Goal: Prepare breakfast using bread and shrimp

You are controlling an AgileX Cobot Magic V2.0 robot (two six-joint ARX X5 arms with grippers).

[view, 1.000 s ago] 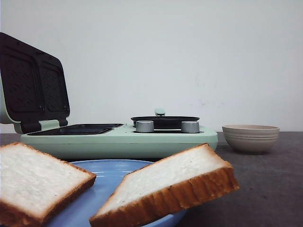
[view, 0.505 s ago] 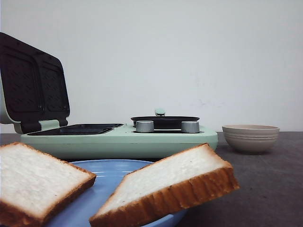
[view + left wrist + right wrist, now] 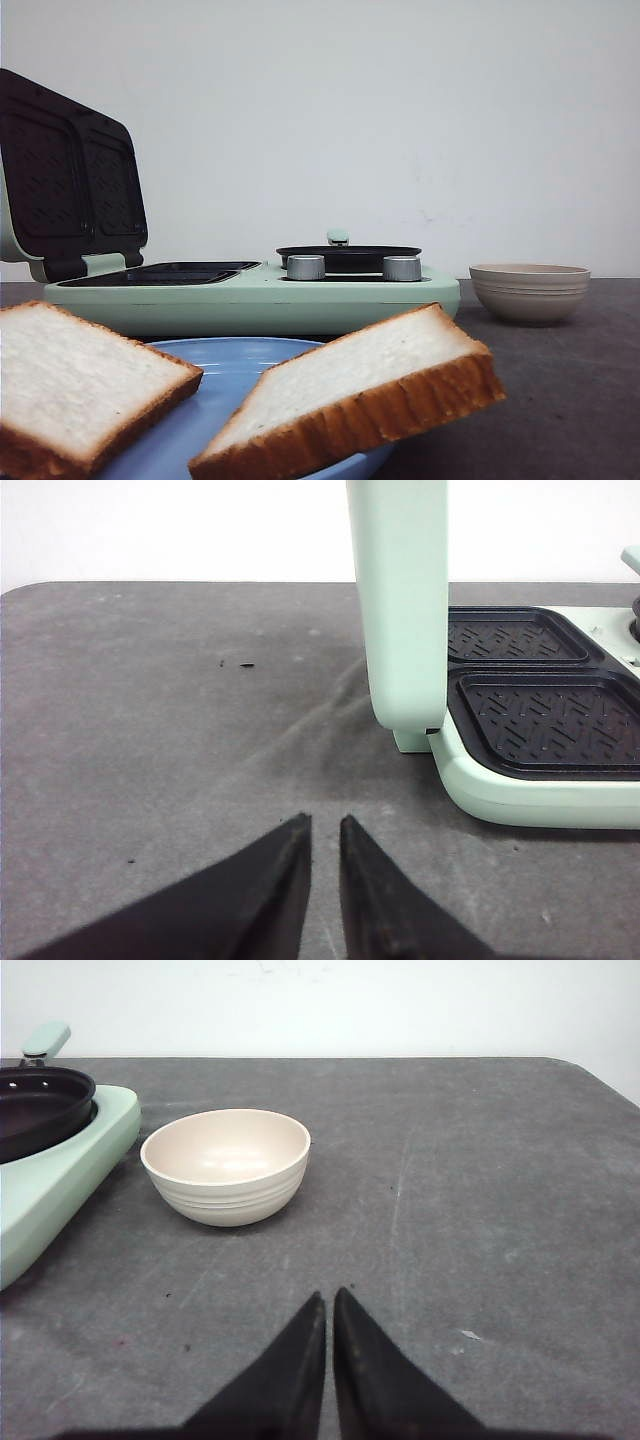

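Two slices of bread lie on a blue plate (image 3: 225,365) close to the front camera, one at the left (image 3: 80,375) and one tilted over the plate's right rim (image 3: 370,375). No shrimp shows in any view. My left gripper (image 3: 324,822) hangs over bare table beside the sandwich maker (image 3: 520,800). Its fingers are nearly together with nothing between them. My right gripper (image 3: 329,1295) is shut and empty, a short way in front of the beige bowl (image 3: 226,1165). The inside of the bowl looks empty. Neither gripper appears in the front view.
The green sandwich maker (image 3: 250,300) stands behind the plate with its lid (image 3: 70,180) raised and its dark grill plates (image 3: 550,720) exposed. A black pan (image 3: 348,256) sits on its right half. The bowl (image 3: 528,290) stands to its right on the grey table.
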